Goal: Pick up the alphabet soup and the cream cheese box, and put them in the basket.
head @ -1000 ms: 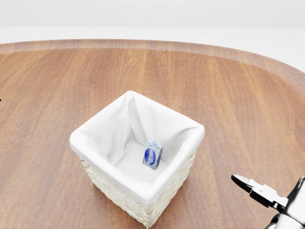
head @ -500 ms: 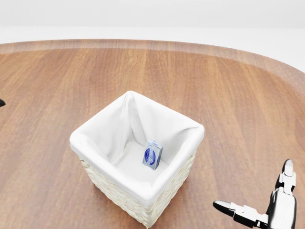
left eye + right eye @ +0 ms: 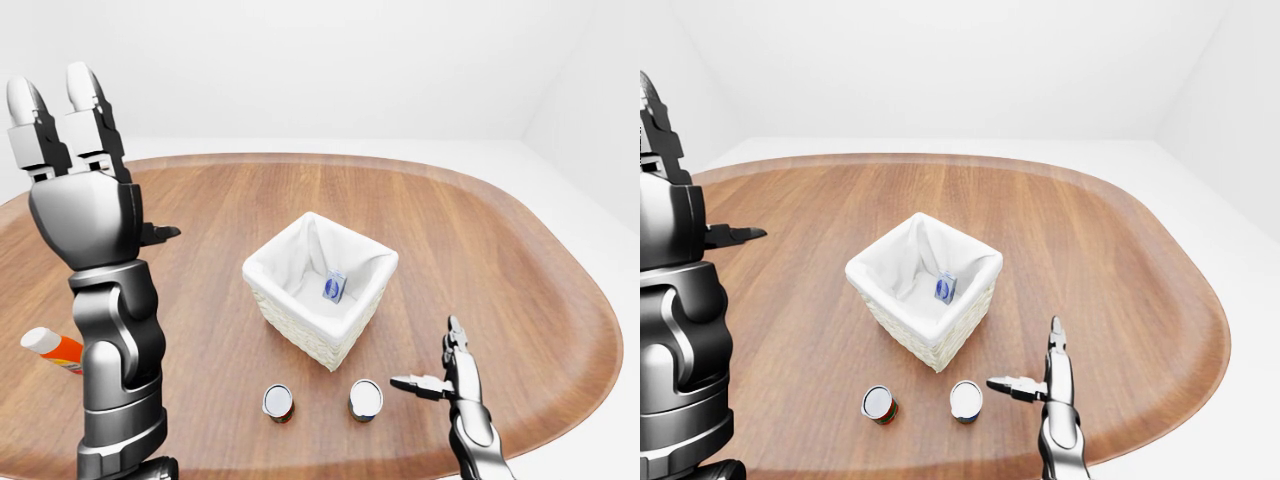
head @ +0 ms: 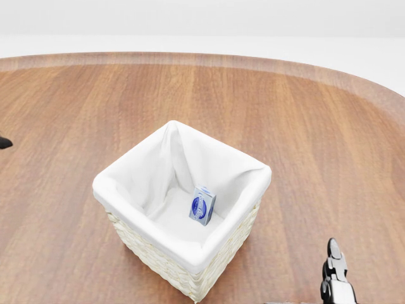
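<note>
The white-lined wicker basket point(image 3: 262, 270) stands mid-table. Inside it the small blue-and-white cream cheese box point(image 4: 202, 205) stands upright on the cloth. Two silver-topped cans stand below the basket in the left-eye view: one with a red and green side point(image 3: 278, 402) and a darker one point(image 3: 366, 398). I cannot tell which is the alphabet soup. My right hand point(image 3: 430, 360) is open just right of the darker can, thumb pointing toward it without touching. My left hand point(image 3: 95, 150) is raised high at the left, fingers straight up, open and empty.
An orange tube with a white cap point(image 3: 48, 350) lies at the table's left edge, partly behind my left arm. The oval wooden table point(image 3: 500, 250) has a raised rim. White floor surrounds it.
In the head view my right hand has swung left and dropped; only one fingertip shows at the bottom now. A dark tip of my left hand has crept in at the left edge.
</note>
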{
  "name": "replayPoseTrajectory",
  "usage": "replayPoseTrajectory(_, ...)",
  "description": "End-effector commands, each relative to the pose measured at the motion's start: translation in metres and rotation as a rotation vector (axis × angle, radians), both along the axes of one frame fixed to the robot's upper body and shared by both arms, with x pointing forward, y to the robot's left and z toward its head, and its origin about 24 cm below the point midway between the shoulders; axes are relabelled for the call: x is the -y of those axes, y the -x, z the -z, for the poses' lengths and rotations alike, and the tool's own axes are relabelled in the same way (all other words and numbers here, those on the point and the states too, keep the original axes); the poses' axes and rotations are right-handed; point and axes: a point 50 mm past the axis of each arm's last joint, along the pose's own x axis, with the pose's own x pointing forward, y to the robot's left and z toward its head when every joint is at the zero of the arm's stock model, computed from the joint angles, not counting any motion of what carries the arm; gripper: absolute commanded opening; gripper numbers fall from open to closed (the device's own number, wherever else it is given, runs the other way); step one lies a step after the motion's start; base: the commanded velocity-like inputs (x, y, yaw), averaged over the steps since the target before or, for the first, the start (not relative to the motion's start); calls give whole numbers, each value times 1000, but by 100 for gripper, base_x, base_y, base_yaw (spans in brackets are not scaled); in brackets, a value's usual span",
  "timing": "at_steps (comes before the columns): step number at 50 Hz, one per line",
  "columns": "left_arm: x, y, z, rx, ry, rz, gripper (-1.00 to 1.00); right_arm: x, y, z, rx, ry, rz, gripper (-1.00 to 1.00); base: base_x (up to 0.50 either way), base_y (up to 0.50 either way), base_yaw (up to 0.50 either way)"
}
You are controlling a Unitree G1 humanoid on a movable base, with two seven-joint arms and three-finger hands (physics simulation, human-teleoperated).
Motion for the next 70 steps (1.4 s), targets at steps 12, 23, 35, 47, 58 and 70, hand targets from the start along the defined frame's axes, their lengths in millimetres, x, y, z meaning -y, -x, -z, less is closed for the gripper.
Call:
replayPoseTrajectory(12,0,-2,4,-32,4,2,100,-16,10,9,-47,-14,-102,100,0,0,0)
replayPoseTrajectory(23,1,-2,4,-35,1,3,100,-22,16,13,-86,41,-158,100,0,0,0)
replayPoseTrajectory(35,1,0,3,-19,11,9,100,-26,20,13,-101,148,-171,100,0,0,0)
replayPoseTrajectory(47,0,2,2,6,-1,-6,100,-33,22,6,-79,306,-184,100,0,0,0)
replayPoseTrajectory(58,1,1,3,2,-6,-9,100,-41,22,11,-89,350,-219,100,0,0,0)
replayPoseTrajectory(70,2,2,3,2,-10,-9,100,-53,21,15,-93,374,-261,100,0,0,0)
